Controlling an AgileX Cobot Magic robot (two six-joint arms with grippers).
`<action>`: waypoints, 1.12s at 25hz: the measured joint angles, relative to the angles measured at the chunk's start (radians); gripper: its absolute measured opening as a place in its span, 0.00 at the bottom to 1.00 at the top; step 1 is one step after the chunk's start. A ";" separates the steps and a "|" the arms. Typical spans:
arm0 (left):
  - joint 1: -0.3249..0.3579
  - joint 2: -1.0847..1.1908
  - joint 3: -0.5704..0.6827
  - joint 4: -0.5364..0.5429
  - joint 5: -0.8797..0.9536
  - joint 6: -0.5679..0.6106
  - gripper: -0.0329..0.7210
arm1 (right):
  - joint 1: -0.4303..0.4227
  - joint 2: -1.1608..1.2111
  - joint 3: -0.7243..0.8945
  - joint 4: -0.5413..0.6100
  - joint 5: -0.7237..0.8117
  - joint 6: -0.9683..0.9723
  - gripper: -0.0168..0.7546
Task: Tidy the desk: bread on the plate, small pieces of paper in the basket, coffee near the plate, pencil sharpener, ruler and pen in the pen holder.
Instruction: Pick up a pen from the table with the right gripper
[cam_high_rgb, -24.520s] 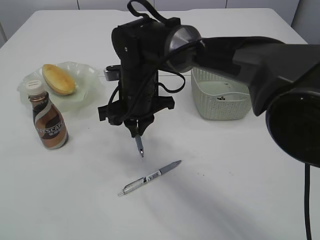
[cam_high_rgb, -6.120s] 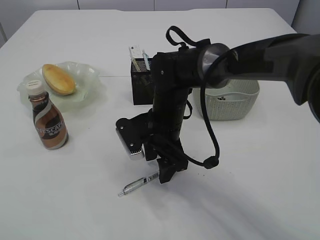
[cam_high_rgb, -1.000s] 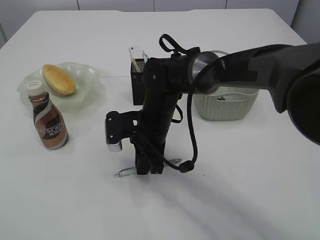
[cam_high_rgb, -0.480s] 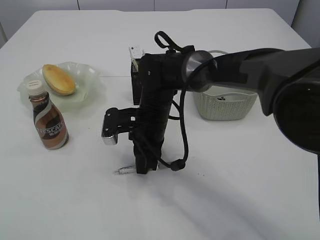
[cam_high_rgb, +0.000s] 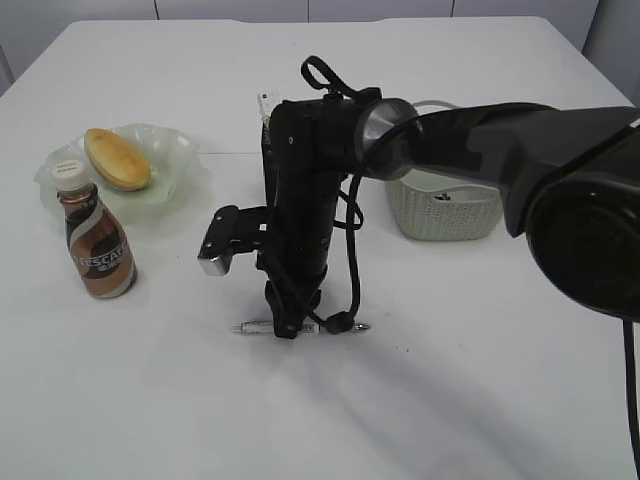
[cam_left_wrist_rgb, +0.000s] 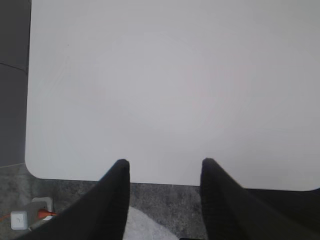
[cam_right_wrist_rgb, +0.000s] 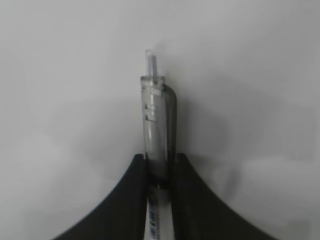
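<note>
You've got the pen (cam_high_rgb: 300, 328) lying flat on the desk (cam_high_rgb: 480, 380), below the centre of the exterior view, roughly along the 9–3 line. Clear barrel with a printed label and a grey clip; in the right wrist view (cam_right_wrist_rgb: 156, 135) the capped end points to 12, and the rest of the barrel runs back between the fingers.

Right gripper (cam_high_rgb: 287, 328) is down on it, pointing straight at the desk, and its fingers (cam_right_wrist_rgb: 132, 200) are clamped on the pen barrel, one each side, only the barrel's width between them. The pen looks to be resting on the desk; can't tell if it's lifted at all.

Left gripper (cam_left_wrist_rgb: 164, 200) is over the desk edge with nothing between the fingers (cam_left_wrist_rgb: 112, 200), which stand about halfway apart. Floor shows below, with a wall socket (cam_left_wrist_rgb: 20, 219) at 7.

Count, from the exterior view:
- 1 pen, in the right gripper
- 1 bread (cam_high_rgb: 117, 158), on the plate (cam_high_rgb: 180, 160), at 10
- 1 coffee (cam_high_rgb: 93, 243), just beside the plate at its 6
- 1 pen holder (cam_high_rgb: 267, 165), at 12 of the pen, mostly behind the arm, something white sticking out of the top
- 1 basket (cam_high_rgb: 445, 210), at 2; contents hidden
</note>
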 joint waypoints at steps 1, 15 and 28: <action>0.000 0.000 0.000 0.003 0.000 0.000 0.50 | 0.000 0.002 -0.010 -0.005 0.001 0.018 0.13; 0.000 0.000 0.000 0.025 0.000 0.000 0.49 | 0.000 0.020 -0.068 -0.059 -0.007 0.306 0.13; 0.000 0.000 0.000 0.025 0.000 0.000 0.48 | 0.000 -0.067 -0.068 -0.063 -0.008 0.487 0.12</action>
